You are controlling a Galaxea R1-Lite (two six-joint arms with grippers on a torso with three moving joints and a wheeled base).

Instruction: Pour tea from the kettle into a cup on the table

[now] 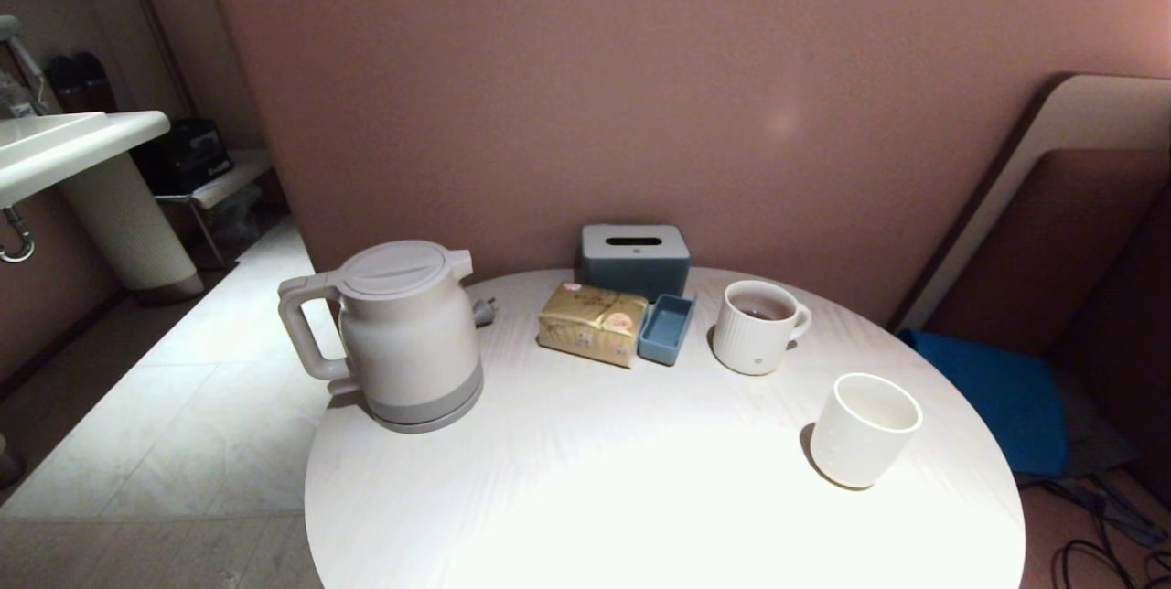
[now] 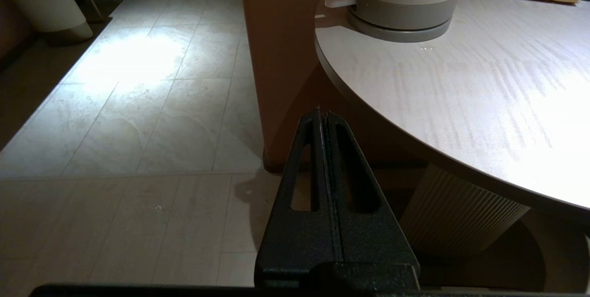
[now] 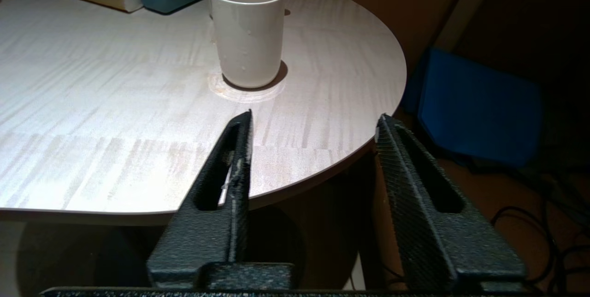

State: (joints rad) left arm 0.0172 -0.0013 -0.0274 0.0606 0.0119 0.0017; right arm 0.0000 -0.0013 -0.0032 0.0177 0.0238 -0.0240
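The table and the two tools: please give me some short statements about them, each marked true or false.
1. The kettle stands on the table with its lid closed. True.
2. The smooth cup lies tipped over. False: it stands upright.
3. The ribbed mug holds dark liquid. True.
4. The left tool is open. False: its fingers are pressed together.
5. The right tool grips the cup. False: it is open, holding nothing, short of the cup.

Smooth white cup [image 1: 864, 430] on wood-grained table [image 1: 585, 479].
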